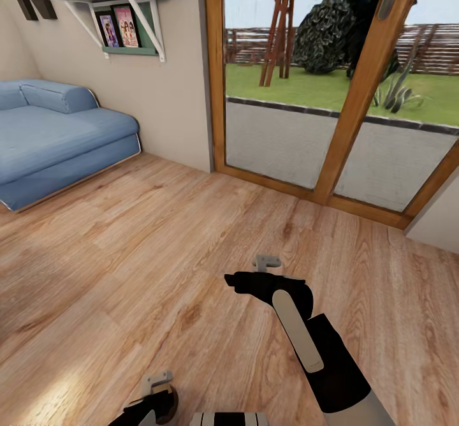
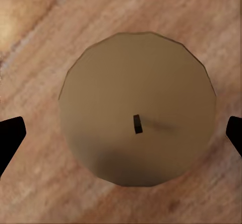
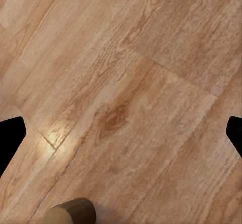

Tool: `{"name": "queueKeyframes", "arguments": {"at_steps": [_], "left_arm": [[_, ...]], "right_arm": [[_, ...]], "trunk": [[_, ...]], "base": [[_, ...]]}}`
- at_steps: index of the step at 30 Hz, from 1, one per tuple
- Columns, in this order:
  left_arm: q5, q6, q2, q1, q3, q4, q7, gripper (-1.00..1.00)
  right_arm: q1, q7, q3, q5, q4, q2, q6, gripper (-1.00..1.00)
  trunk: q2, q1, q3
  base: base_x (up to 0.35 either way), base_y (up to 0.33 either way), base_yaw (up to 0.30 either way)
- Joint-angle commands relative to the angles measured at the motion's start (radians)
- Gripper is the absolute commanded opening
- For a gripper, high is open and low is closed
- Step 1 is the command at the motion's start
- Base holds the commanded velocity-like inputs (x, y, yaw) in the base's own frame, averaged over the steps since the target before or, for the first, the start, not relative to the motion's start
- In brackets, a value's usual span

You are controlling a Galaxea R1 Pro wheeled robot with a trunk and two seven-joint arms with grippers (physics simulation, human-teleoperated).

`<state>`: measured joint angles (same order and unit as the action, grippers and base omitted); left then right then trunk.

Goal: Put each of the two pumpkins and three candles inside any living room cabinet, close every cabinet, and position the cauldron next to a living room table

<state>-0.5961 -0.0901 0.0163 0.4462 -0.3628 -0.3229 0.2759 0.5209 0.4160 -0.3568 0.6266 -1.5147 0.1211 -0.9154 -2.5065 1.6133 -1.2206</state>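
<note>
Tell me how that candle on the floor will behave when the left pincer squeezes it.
The candle looks short and wide with a flat top, so upright it probably won't tip. Its round side would likely roll if knocked over. It looks solid, probably stiff; smooth walls may slip.

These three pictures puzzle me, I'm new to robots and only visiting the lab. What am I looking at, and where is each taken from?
It is a simulated two-armed robot in a living room. The large picture is from its head, looking down at a wooden floor, with a blue sofa and a glass door beyond. The right gripper hangs over bare floor; the left gripper is near the bottom edge. The other two pictures come from cameras on the wrists. The left one looks straight down onto a candle between the dark fingertips; it is not gripped. The right one shows floor and another candle.
</note>
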Motion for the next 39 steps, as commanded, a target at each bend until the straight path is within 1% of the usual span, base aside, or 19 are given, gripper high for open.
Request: {"name": "queueKeyframes", "arguments": {"at_steps": [1, 14, 20, 34, 39], "left_arm": [[-0.006, -0.002, -0.001, 0.0, -0.008, -0.002, 0.008, 1.0], [-0.007, 0.001, -0.001, 0.0, -0.008, -0.002, 0.009, 1.0], [-0.007, 0.001, -0.001, 0.0, -0.008, -0.002, 0.009, 1.0], [-0.008, 0.003, -0.001, 0.0, -0.008, -0.002, 0.009, 1.0], [-0.007, 0.003, -0.001, 0.0, -0.008, -0.002, 0.009, 1.0]], "right_arm": [[0.001, 0.01, -0.001, 0.01, -0.001, 0.0, -0.002, 1.0], [0.001, 0.01, -0.001, 0.01, -0.001, 0.0, -0.002, 1.0], [0.001, 0.01, -0.001, 0.01, -0.001, 0.0, -0.002, 1.0], [0.001, 0.01, -0.001, 0.01, -0.002, 0.0, -0.002, 1.0], [0.001, 0.01, -0.001, 0.01, -0.002, 0.0, -0.002, 1.0]], "trunk": [[0.0, 0.0, -0.001], [0.0, 0.0, -0.001], [0.0, 0.0, -0.001], [0.0, 0.0, -0.001], [-0.001, 0.002, -0.02]], "base": [[0.0, 0.0, 0.0], [0.041, 0.0, 0.0], [0.158, 0.0, 0.0], [0.027, 0.0, 0.0], [0.0, 0.0, 0.0]]}}
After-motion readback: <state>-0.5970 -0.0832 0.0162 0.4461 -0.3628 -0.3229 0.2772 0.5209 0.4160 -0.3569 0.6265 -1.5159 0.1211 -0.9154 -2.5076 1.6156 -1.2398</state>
